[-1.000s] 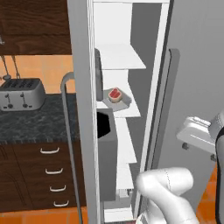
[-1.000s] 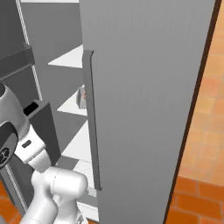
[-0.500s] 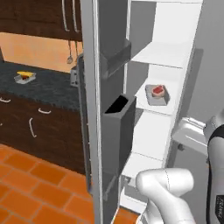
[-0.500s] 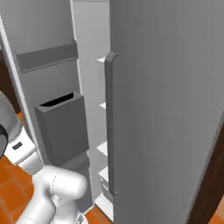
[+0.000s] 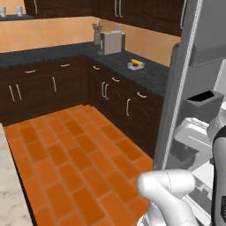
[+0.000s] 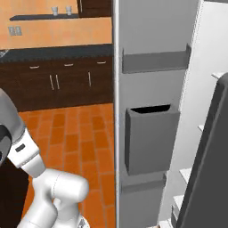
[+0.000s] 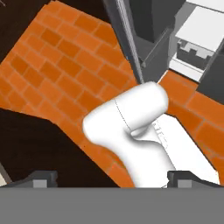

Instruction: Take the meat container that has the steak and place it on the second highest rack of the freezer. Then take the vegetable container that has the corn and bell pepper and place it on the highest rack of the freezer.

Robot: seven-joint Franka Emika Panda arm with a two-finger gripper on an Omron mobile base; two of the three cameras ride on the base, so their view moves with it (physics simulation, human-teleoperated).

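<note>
The vegetable container (image 5: pixel 136 65) with the corn sits at one o'clock in the left base view, far off on the dark counter (image 5: pixel 150 75). It looks light, rigid and shallow; its rim seems the best hold. The gripper (image 7: pixel 111 179) points down at the floor, jaws spread wide, empty. The freezer (image 6: pixel 151 111) stands open beside the arm.

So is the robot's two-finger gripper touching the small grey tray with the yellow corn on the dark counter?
Apart. In the hand view the open gripper hangs over orange floor; in the left base view the tray sits across the kitchen on the dark counter.
</note>
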